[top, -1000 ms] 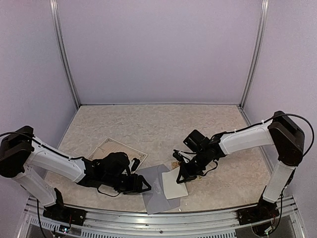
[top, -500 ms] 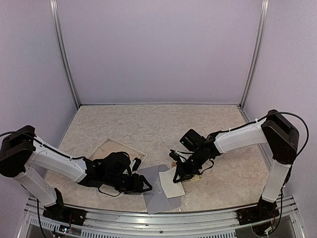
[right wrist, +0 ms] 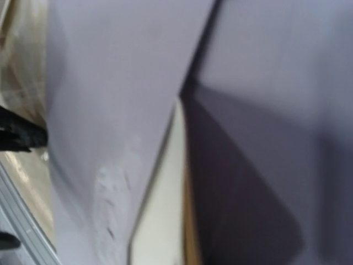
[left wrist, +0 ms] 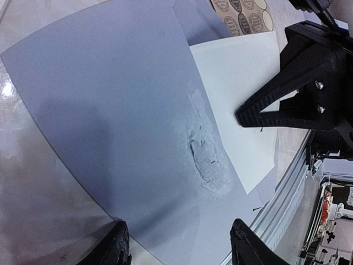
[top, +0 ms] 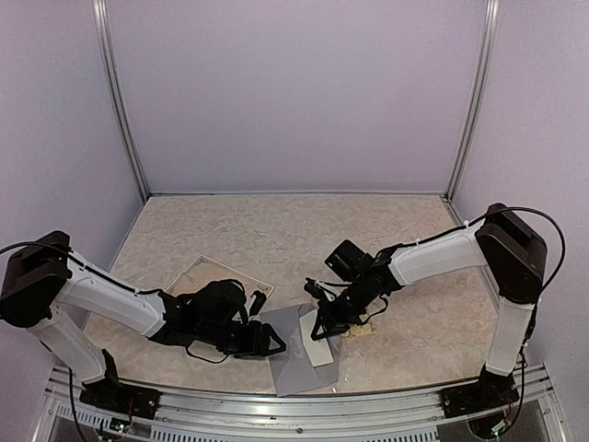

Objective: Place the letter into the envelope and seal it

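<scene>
Flat on the counter [top: 396, 239], close to the front rail [top: 304, 407] and between the two arms: the envelope [top: 291, 364], grey-lavender. Long axis running from the near rail toward the far side, leaning a little leftward at its far end. Mouth along one long edge, turned toward the right arm, with the flap [left wrist: 191, 23] spread flat on that side. Just inside the mouth edge, a pale rough patch [left wrist: 208, 160], plain in the left wrist view.

Partly tucked under that mouth edge: the letter [top: 319, 351], a cream sheet, one long side lying along the mouth and the rest out to the right over the flap.

Reaching in from the right, the right tool [top: 319, 330], pinched tight on the letter, tips low on the sheet. Blurred in its own wrist view, mostly grey paper and a cream strip to make out.

Low over the envelope's left part, the left tool [top: 269, 343], parted to a middling width and gripping nothing, both fingertips [left wrist: 114, 249] over grey paper. Cannot tell whether touching it.

Just beyond the letter, beside the right tool: a tan sticker sheet [top: 361, 324] of round stickers. Behind the left arm, near the envelope but apart from it: a cream bordered sheet [top: 207, 274], flat on the counter
</scene>
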{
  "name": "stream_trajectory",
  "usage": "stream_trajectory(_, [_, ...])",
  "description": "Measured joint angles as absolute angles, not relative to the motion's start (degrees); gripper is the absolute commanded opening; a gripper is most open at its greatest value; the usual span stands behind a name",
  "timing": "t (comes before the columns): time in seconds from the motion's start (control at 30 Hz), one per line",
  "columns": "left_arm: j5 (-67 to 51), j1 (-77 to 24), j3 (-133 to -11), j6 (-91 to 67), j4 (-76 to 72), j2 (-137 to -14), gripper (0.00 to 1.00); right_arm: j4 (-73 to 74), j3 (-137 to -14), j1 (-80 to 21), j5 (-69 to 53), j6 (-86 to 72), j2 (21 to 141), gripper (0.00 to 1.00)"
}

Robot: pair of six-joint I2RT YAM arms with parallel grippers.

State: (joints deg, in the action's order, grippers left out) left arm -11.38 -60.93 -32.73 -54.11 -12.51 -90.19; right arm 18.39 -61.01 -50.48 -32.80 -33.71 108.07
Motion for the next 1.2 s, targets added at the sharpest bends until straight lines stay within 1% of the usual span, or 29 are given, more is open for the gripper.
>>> stream_trajectory(0.07, [-11.3, -60.8, -33.2, -53.7, -12.4, -90.6, 0.59, 18.0, -61.5, -50.6, -33.0, -33.8, 108.6, 0.00])
stream_trajectory(0.1, [-11.2, -60.8, -33.4, -53.6, -12.4, -90.8, 0.59, 18.0, -61.7, -50.6, -33.0, -33.8, 108.8, 0.02])
stream_trajectory(0.23, [-11.0, -60.8, -33.7, -53.5, -12.1, -90.9, 0.59, 18.0, -62.4, -50.6, -32.9, -33.7, 108.9, 0.21])
stream_trajectory(0.27, [-10.7, -60.8, -33.8, -53.5, -11.9, -90.9, 0.59, 18.1, -62.5, -50.6, -32.8, -33.8, 108.9, 0.27])
stream_trajectory(0.3, [-10.4, -60.8, -33.8, -53.5, -11.9, -90.9, 0.59, 18.2, -62.7, -50.6, -32.5, -33.3, 108.8, 0.31])
stream_trajectory(0.47, [-8.2, -60.5, -33.8, -53.6, -8.9, -89.3, 0.59, 20.6, -62.9, -50.7, -30.5, -32.7, 107.4, 0.46])
stream_trajectory(0.53, [-7.4, -60.2, -33.8, -53.6, -7.1, -88.2, 0.59, 22.0, -62.9, -50.7, -29.2, -32.1, 105.9, 0.49])
stream_trajectory(0.67, [-6.5, -59.8, -33.5, -53.8, -5.4, -85.6, 0.59, 24.6, -63.0, -50.7, -26.1, -31.4, 103.1, 0.50])
stream_trajectory(0.8, [-6.2, -59.5, -33.4, -54.1, -5.5, -84.4, 0.59, 25.9, -63.0, -50.7, -23.7, -31.4, 101.2, 0.46])
stream_trajectory(0.97, [-6.2, -59.2, -33.0, -54.9, -6.4, -84.6, 0.59, 25.5, -62.2, -50.9, -22.2, -32.7, 101.0, 0.41])
stream_trajectory(1.2, [-7.4, -58.9, -32.9, -55.3, -9.4, -87.5, 0.57, 24.0, -60.3, -51.6, -22.1, -34.2, 101.1, 0.40])
